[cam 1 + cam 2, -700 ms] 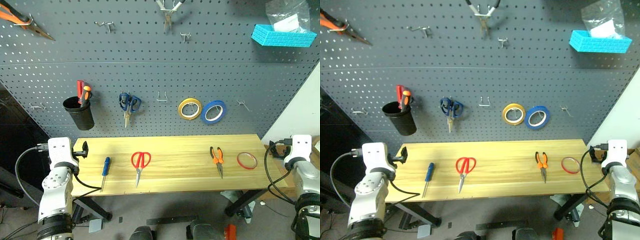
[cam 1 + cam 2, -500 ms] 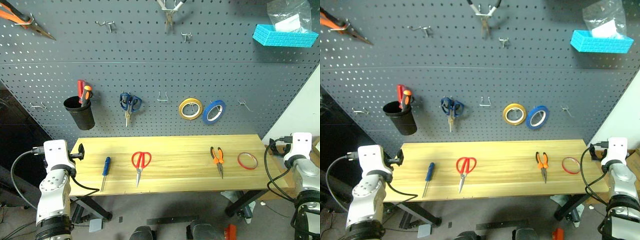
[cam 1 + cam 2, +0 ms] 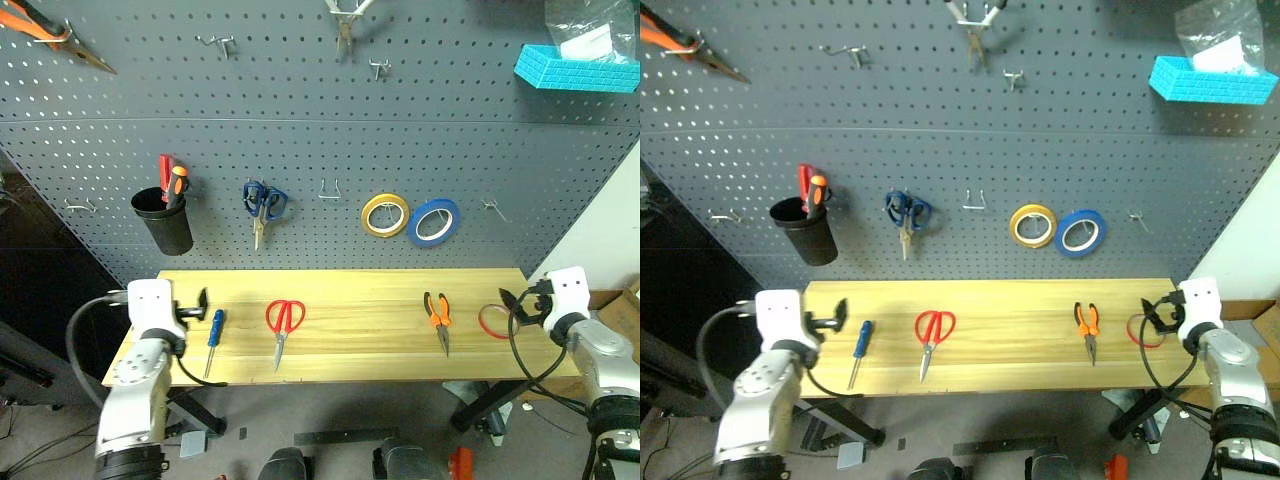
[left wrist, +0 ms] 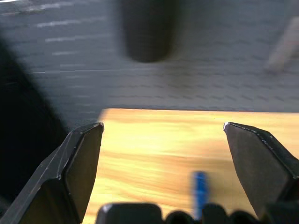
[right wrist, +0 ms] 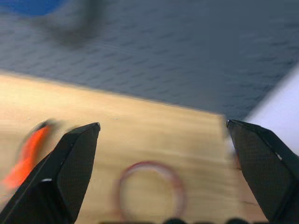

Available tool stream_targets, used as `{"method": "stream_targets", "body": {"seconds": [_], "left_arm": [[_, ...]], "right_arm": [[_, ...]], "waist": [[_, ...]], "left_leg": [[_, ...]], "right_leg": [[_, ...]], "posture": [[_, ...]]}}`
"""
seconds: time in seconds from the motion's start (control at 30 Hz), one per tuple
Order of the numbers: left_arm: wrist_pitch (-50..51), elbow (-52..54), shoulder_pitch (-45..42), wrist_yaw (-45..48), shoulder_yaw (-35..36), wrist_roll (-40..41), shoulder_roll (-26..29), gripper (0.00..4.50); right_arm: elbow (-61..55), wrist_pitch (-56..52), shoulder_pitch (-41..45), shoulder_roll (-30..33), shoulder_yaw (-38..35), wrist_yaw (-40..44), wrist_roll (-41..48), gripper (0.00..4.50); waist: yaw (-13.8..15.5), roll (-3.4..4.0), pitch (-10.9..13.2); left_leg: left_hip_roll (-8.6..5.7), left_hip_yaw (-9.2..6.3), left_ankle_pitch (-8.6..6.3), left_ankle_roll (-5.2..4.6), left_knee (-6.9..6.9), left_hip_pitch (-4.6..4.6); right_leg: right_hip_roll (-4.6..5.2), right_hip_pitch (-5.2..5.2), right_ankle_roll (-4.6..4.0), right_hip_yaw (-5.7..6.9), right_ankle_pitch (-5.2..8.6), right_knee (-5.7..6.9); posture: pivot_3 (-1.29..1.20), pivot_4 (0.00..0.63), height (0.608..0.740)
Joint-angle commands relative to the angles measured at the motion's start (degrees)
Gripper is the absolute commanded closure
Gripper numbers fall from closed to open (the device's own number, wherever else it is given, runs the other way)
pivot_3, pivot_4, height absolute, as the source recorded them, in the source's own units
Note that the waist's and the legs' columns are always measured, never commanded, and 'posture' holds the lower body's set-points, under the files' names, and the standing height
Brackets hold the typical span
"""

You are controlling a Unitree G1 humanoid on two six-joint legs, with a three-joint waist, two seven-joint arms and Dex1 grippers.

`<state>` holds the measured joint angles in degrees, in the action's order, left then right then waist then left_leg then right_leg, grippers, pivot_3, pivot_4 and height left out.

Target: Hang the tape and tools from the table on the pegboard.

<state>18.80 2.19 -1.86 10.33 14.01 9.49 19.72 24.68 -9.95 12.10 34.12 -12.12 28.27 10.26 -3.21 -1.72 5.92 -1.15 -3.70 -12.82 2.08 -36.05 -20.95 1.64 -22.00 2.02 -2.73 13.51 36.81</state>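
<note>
Red thin tape ring (image 3: 493, 321) flat on light wood plank worktop (image 3: 350, 340), just before right hand (image 3: 512, 303), fingers spread wide, empty. Slim blue-handled screwdriver (image 3: 211, 340) just beside left hand (image 3: 197, 305), likewise wide open.

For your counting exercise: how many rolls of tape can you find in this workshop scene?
3: yellow roll and blue roll hang side by side on the pegboard; thin red tape ring lies on the table.

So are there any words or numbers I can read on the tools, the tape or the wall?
None can be read.
The white paper in the clear bag on the blue basket: any print is too small to tell.
The tools and tape rolls show no readable labels.
</note>
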Motion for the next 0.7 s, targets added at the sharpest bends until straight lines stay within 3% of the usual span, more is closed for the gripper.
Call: {"method": "stream_targets", "body": {"seconds": [0.03,0.23,0.4,0.7], "left_arm": [[2.6,6.1,-2.3,4.8,-4.0,2.0,0.7,0.07],[9.6,12.7,-8.7,21.4,-17.0,5.7,5.9,0.07],[8.1,12.7,-14.1,30.3,-22.8,6.2,7.8,0.07],[5.2,12.1,-18.8,38.1,-28.4,4.7,9.0,0.07]], "right_arm": [[-8.3,-7.5,-0.6,0.2,-0.1,-0.3,1.3,0.0],[-7.4,-17.2,3.7,0.2,2.5,1.7,0.6,0.0],[2.9,-23.0,12.8,0.8,5.4,2.5,-1.3,0.0],[29.9,-13.5,27.2,0.6,10.1,4.7,-7.6,0.0]], "waist": [[-0.1,0.03,1.0],[-0.8,0.1,4.6],[-2.0,0.21,6.5],[-1.9,0.04,9.1]], "left_leg": [[0.04,0.02,0.0,0.0,0.0,0.0],[0.18,0.11,0.0,0.0,0.01,-0.33],[0.04,0.18,0.01,-0.03,-0.01,-1.42],[-0.01,0.13,-0.06,-0.13,-0.05,-1.78]], "right_leg": [[0.0,-0.02,0.0,-0.01,0.0,0.0],[-0.01,-0.33,-0.01,-0.04,0.0,0.01],[-0.03,-1.38,0.39,-0.1,-0.25,0.08],[-0.02,-1.63,0.39,-0.05,-0.23,0.04]], "posture": [[-0.11,0.142,0.74],[-0.16,0.218,0.74],[-0.16,0.249,0.74],[-0.11,0.284,0.74]]}}
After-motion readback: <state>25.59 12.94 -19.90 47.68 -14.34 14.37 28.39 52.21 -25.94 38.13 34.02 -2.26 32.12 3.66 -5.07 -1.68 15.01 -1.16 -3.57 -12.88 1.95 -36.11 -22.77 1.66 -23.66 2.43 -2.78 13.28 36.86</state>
